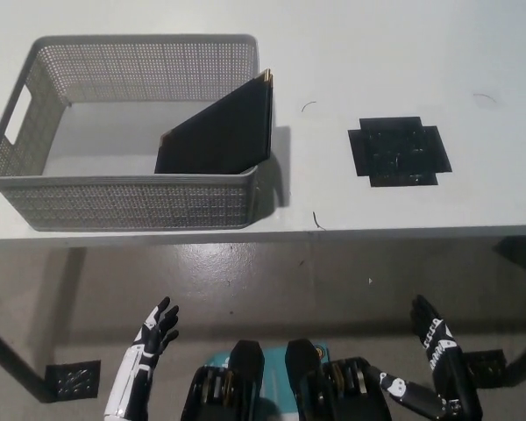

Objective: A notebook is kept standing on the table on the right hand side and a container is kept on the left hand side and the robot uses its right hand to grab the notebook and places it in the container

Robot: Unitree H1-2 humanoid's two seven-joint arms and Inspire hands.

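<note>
A black notebook (221, 133) leans tilted inside the grey mesh container (123, 203), against its right wall, on the left part of the white table. My black right hand (434, 368) hangs low at the bottom right, below the table's front edge, open with its fingers apart and holding nothing. At the bottom left my white left hand (149, 346) rests, open too, with its dark fingers spread.
A black cross-shaped mat (398, 151) lies on the table (403, 53) to the right of the container. The table's front edge (394, 230) runs across the picture. A table foot plate (73, 380) sits on the floor at the lower left.
</note>
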